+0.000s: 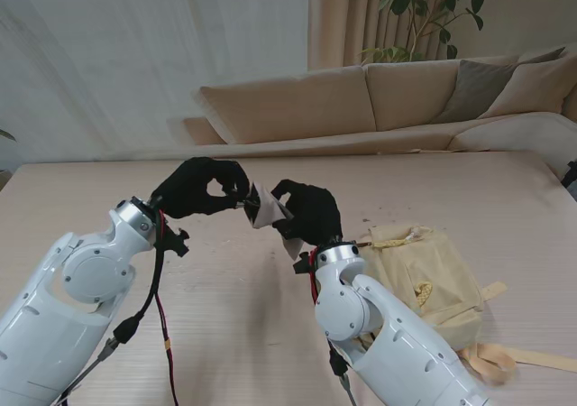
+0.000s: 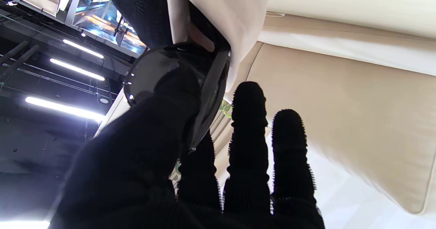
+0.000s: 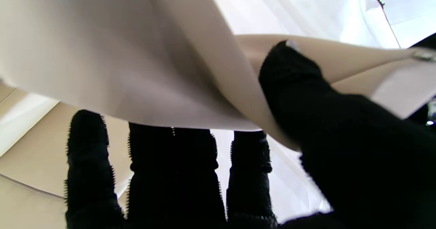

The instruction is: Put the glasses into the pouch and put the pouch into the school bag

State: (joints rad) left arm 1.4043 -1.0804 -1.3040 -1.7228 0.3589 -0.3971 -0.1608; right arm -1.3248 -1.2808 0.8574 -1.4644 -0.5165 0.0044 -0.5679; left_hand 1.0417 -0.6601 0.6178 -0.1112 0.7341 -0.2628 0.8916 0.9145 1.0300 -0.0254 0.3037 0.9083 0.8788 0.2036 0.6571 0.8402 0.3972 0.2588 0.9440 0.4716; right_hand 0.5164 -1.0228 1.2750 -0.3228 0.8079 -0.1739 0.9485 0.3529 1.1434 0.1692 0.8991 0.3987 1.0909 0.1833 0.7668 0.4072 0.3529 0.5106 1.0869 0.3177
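Note:
Both black-gloved hands are raised above the middle of the table and meet there. My left hand (image 1: pixel 196 188) is shut on the dark glasses (image 2: pixel 177 82), pinched between thumb and fingers, with one end at the mouth of the pale pouch (image 2: pixel 221 21). My right hand (image 1: pixel 311 211) is shut on the pouch (image 1: pixel 264 207), thumb pressed into its fabric (image 3: pixel 136 69). The beige school bag (image 1: pixel 428 280) lies on the table to my right, beside the right forearm, its straps trailing nearer to me.
The light wooden table (image 1: pixel 234 316) stretches under both arms. A beige sofa (image 1: pixel 379 99) stands beyond the far edge, with a plant (image 1: pixel 433 9) behind it. Black and red cables (image 1: pixel 158 307) hang from my left wrist.

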